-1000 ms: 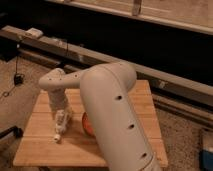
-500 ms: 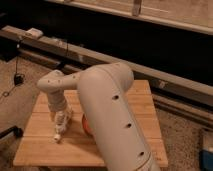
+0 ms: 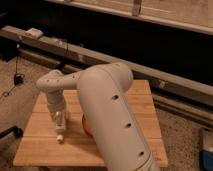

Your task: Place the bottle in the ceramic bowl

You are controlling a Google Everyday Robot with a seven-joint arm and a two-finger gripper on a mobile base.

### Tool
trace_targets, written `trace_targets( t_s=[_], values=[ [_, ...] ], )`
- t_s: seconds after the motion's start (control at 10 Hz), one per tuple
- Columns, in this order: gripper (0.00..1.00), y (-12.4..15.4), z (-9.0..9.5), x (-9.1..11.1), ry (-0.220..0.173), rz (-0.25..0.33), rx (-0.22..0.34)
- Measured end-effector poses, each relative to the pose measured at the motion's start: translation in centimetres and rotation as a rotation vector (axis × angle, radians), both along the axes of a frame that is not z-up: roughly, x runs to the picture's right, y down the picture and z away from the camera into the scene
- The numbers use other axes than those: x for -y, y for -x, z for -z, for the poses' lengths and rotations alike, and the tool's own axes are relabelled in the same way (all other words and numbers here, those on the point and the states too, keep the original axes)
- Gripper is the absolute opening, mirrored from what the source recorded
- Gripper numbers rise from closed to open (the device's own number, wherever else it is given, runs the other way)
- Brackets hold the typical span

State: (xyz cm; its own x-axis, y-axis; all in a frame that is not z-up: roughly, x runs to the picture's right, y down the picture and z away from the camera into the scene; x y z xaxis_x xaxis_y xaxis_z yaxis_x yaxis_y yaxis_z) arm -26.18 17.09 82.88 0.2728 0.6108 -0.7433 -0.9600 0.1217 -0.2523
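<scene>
Lab: floor cables [image 3: 17,67], wooden table [image 3: 142,100] under gripper [image 3: 60,126].

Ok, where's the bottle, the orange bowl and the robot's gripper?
bottle [image 3: 60,136], camera view, its pale lower end.
ceramic bowl [image 3: 84,125], camera view, the orange edge showing beside the big arm.
gripper [image 3: 60,125], camera view, its tip, just left of the bowl, right above the bottle's end.

A pale wooden slatted surface [image 3: 137,100] stands on speckled carpet [image 3: 182,127]. Behind the surface a long grey rail [image 3: 90,52] runs slantwise, with a small white box [image 3: 34,33] on its far-left end. Left of the surface a dark cable [image 3: 17,62] hangs down. Right of the surface sits a blue-and-white container [image 3: 207,150]. The tool [image 3: 60,122] hangs just above the surface's left half.
</scene>
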Motion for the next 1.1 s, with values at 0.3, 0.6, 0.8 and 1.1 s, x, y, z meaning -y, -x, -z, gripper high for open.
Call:
trace_targets(
  t_s=[0.3, 0.6, 0.8, 1.1],
  values=[
    [0.0, -0.6, 2.4, 2.9, -0.008, -0.071, 0.047],
    [0.0, -2.5, 4.4, 5.4, -0.005, -0.129, 0.086],
    [0.0, -5.2, 5.9, 6.9, 0.001, -0.148, 0.099],
    [0.0, -9.2, 6.4, 7.2, 0.008, -0.166, 0.079]
  ],
)
